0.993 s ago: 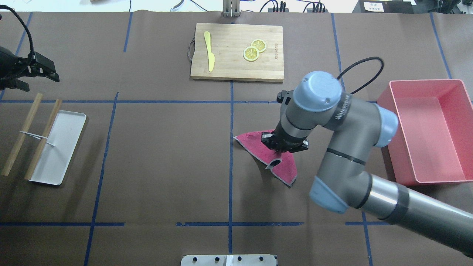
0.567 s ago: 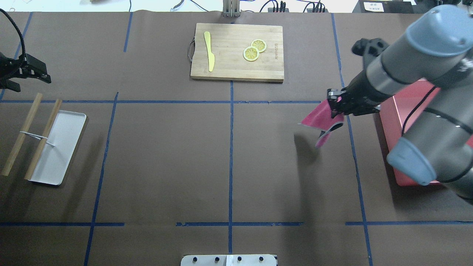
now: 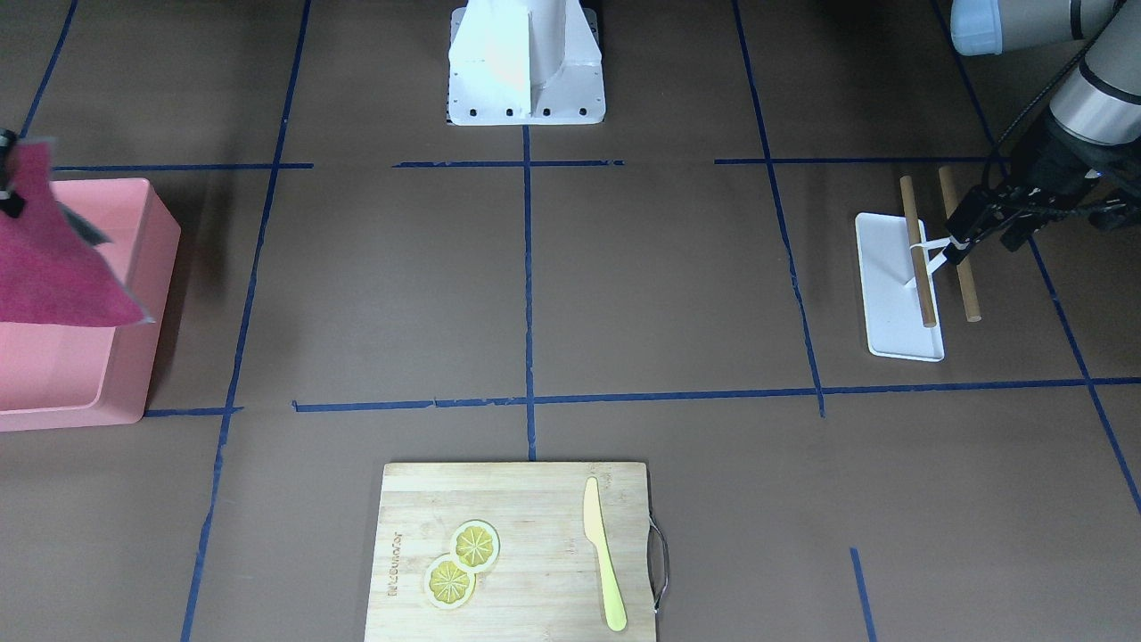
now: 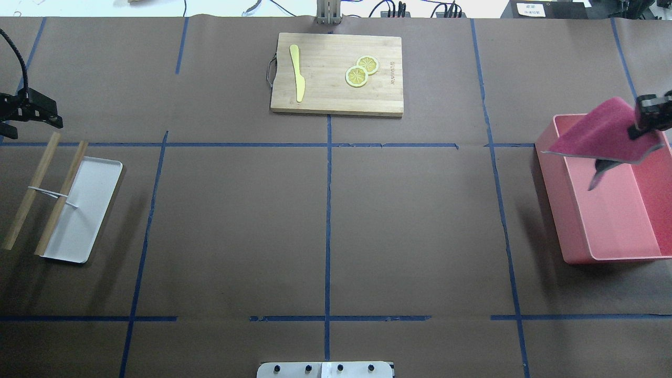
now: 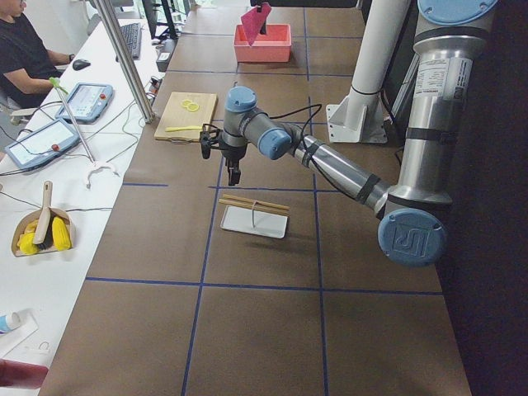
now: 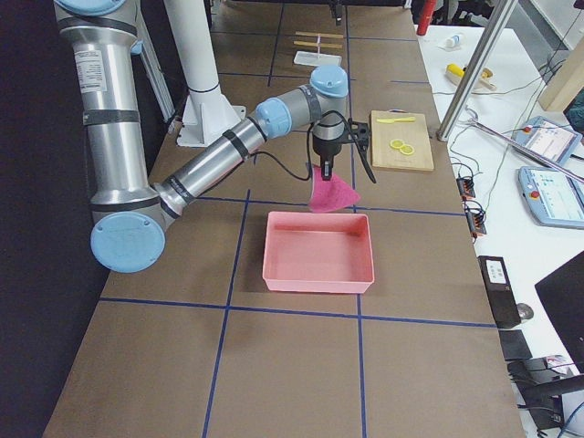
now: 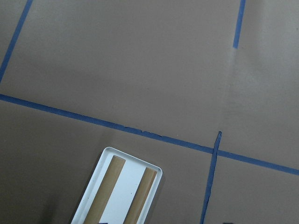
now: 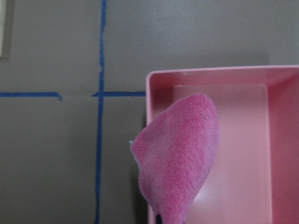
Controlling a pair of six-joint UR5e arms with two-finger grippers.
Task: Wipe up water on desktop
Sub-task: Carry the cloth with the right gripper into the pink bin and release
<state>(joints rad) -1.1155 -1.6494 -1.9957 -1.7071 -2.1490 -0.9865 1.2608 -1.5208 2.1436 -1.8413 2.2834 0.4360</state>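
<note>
The desktop (image 4: 236, 220) is dark brown with blue tape lines; I see no water on it. My right gripper (image 4: 650, 118) is shut on a magenta cloth (image 4: 598, 137) and holds it in the air over the far end of the pink bin (image 4: 551, 178). In the right wrist view the cloth (image 8: 180, 154) hangs over the bin's corner (image 8: 210, 71). In the front view the cloth (image 3: 53, 259) is at the left edge. My left gripper (image 4: 31, 126) is open and empty, hovering just beyond a white rack (image 4: 84, 210).
A bamboo cutting board (image 4: 336, 100) with a yellow knife (image 4: 297, 73) and two lemon slices (image 4: 361, 71) lies at the far middle. The white rack carries two wooden rods (image 4: 58, 194). The robot's base plate (image 4: 325, 369) is at the near edge.
My right gripper lifted the magenta cloth off the middle of the desktop and carried it right, to above the pink bin. My left gripper drew back slightly to the left.
</note>
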